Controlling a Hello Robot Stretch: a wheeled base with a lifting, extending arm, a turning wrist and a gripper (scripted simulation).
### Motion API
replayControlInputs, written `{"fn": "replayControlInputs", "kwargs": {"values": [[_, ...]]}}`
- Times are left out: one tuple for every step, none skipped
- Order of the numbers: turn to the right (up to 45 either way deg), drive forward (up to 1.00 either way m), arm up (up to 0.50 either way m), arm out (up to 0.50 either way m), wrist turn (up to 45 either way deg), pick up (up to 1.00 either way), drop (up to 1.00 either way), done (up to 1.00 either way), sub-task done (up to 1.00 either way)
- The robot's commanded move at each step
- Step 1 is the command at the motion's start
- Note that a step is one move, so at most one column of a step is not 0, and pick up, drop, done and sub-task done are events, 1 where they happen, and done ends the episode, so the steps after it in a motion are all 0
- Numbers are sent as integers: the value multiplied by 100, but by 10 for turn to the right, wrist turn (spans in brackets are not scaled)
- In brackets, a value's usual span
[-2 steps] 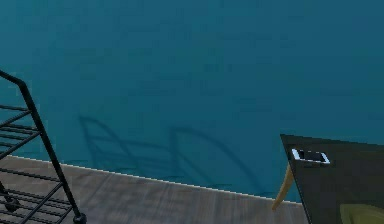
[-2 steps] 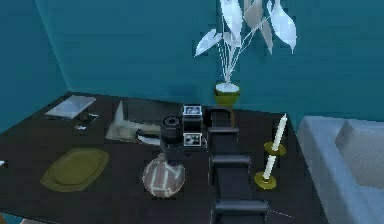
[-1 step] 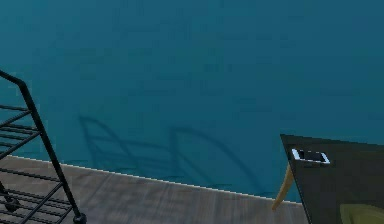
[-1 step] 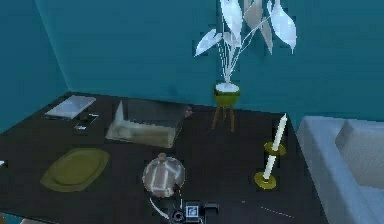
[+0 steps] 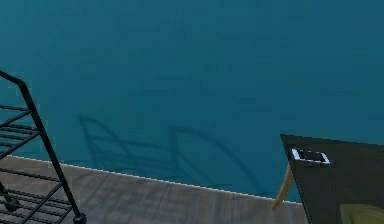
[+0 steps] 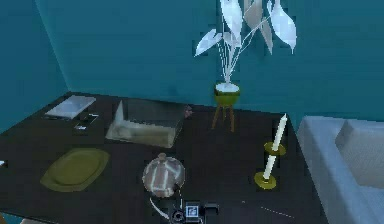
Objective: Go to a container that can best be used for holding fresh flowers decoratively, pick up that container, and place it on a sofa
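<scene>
A round brown and white vessel (image 6: 163, 176) stands on the dark table (image 6: 215, 165) near its front edge; its shape is too small to name surely. Just below it, at the arm side view's bottom edge, my gripper (image 6: 162, 208) shows beside a white marker square (image 6: 191, 213). With the vessel standing right at its far end, I cannot tell whether it holds anything. A pale grey sofa (image 6: 345, 160) sits at the arm side view's right, close to the table's end.
On the table lie an olive plate (image 6: 75, 168), a glass box (image 6: 145, 120), a grey laptop (image 6: 70, 107) and two candles (image 6: 268, 162). A white-leaved plant (image 6: 240, 40) stands behind. The forward view has a black wire shelf (image 5: 25, 150), a teal wall and a phone (image 5: 311, 156) on a table corner.
</scene>
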Motion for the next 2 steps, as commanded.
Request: {"fn": "replayControlInputs", "kwargs": {"values": [[0, 0, 10, 0, 0, 0, 0, 0, 0], [0, 0, 26, 0, 0, 0, 0, 0, 0]]}}
